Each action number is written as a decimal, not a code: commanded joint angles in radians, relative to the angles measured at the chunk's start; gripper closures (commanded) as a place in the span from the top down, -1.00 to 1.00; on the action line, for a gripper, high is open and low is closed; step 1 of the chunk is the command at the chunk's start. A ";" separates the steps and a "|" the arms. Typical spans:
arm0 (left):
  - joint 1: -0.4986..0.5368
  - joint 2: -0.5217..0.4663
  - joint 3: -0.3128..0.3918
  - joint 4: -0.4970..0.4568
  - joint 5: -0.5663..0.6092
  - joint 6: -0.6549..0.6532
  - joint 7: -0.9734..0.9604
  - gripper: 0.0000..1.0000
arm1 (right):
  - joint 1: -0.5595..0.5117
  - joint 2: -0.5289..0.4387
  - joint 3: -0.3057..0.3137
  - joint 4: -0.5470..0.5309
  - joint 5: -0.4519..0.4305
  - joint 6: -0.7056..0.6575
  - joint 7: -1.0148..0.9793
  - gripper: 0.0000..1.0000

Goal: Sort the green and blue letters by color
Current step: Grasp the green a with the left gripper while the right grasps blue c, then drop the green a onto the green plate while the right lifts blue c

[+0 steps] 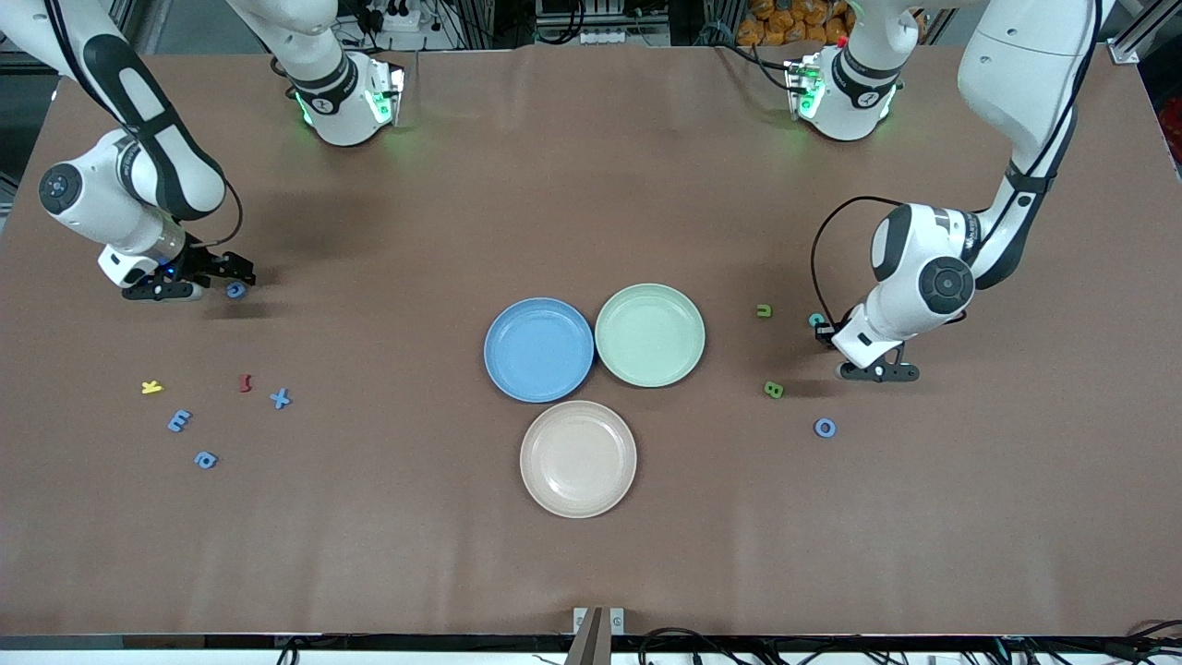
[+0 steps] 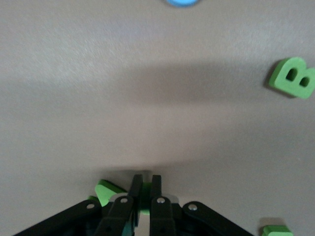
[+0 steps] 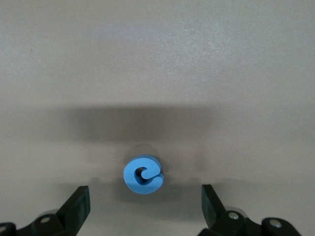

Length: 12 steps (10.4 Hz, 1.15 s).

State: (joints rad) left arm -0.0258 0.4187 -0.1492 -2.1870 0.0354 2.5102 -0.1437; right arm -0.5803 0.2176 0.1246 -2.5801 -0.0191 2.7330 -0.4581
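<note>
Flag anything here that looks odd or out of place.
A yellow letter and a dark red letter lie among the blue letters toward the right arm's end, matching neither sorting color. Nothing looks spilled or damaged.

Showing matt and faintly creased, paper-like, across the brown table cover (image 1: 369, 554). Looking soft, foam-like and dull on the blue letter (image 3: 142, 174), with slightly rough cut edges; looking just as matt and spongy on the green letter (image 2: 107, 189) and the green B (image 2: 293, 78). Gleaming with a smooth, satin plastic sheen on the blue plate (image 1: 538, 349), the green plate (image 1: 649, 334) and the beige plate (image 1: 578, 458). Appearing as matt black hard plastic on the right gripper (image 3: 145, 192) and the left gripper (image 2: 146, 179), with small shiny metal screws (image 2: 159, 200) glinting. Shining glossy white on the arm shells (image 1: 923, 268), banded with smooth black.
</note>
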 commanded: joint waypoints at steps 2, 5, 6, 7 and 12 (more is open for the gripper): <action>-0.020 -0.069 -0.033 0.053 -0.015 -0.022 -0.034 -1.00 | -0.027 0.015 0.018 0.001 -0.022 0.017 -0.007 1.00; -0.034 -0.057 -0.153 0.127 -0.019 -0.033 -0.256 -1.00 | -0.027 0.040 0.018 0.003 -0.022 0.037 -0.007 1.00; -0.066 -0.052 -0.170 0.154 -0.019 -0.043 -0.328 -1.00 | -0.027 0.048 0.018 0.005 -0.022 0.050 -0.007 1.00; -0.115 -0.051 -0.170 0.174 -0.019 -0.047 -0.391 -1.00 | -0.027 0.046 0.018 0.005 -0.022 0.050 -0.007 0.98; -0.302 0.038 -0.167 0.263 -0.015 -0.047 -0.634 -1.00 | -0.038 0.046 0.018 0.005 -0.113 0.051 -0.010 -0.55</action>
State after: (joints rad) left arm -0.2678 0.3869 -0.3258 -1.9841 0.0353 2.4811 -0.7128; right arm -0.5876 0.2562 0.1264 -2.5737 -0.0994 2.7793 -0.4608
